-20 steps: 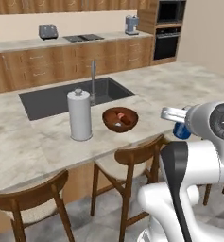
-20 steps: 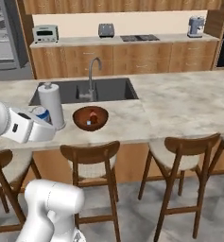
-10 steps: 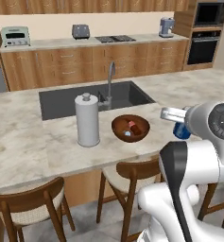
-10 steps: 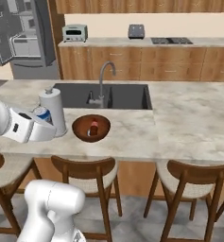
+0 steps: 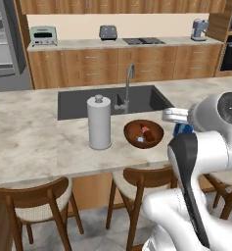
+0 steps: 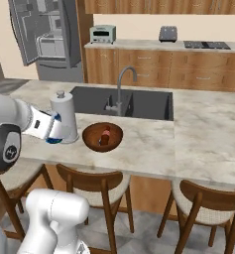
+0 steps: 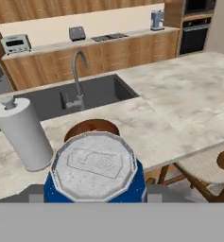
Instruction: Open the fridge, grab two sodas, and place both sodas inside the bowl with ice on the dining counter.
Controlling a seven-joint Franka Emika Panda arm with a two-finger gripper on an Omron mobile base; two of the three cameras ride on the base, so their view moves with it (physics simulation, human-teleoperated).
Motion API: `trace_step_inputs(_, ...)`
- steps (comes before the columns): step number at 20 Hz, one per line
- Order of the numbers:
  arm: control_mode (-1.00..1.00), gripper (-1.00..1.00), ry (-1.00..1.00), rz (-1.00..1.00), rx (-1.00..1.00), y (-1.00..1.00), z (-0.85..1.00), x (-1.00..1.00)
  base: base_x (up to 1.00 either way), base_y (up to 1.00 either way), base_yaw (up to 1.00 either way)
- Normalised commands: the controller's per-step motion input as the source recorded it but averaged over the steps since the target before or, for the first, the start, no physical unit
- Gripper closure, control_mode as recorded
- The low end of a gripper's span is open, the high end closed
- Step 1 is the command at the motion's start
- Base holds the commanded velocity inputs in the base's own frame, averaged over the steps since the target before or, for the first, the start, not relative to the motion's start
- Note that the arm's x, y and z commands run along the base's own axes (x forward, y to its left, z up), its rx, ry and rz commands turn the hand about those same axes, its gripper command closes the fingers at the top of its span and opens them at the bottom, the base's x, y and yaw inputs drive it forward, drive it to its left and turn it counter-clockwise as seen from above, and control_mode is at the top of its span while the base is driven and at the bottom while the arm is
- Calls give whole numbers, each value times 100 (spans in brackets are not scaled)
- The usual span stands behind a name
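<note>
Evenly and brightly lit throughout, with flat rendered light from above and no glare on the marbled bench [image 5: 34,132]; only soft, faint shadows beneath the paper towel roll [image 5: 99,122] and inside the dark sink [image 5: 107,100]. Slightly soft and coarse in every view, edges a little jagged, far wall cabinets [image 6: 188,67] smeared but legible, no bending at the borders. Blurred least in the hand view, where the silver top of the blue can [image 7: 93,163] looms close, its rim and tab outline distinct.
</note>
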Motion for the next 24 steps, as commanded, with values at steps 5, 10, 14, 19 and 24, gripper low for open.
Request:
trace_step_inputs(5,-100,100,41,19,0,-4,-40,100,0,0,0)
trace_step_inputs(10,-100,100,49,15,-1,0,-49,100,0,0,0)
trace_step_inputs(14,-100,100,35,13,0,-5,-40,80,0,0,0)
trace_step_inputs(19,-100,100,14,4,0,-7,-31,47,0,0,0)
trace_step_inputs(24,-100,100,11,0,0,-14,-27,52,0,0,0)
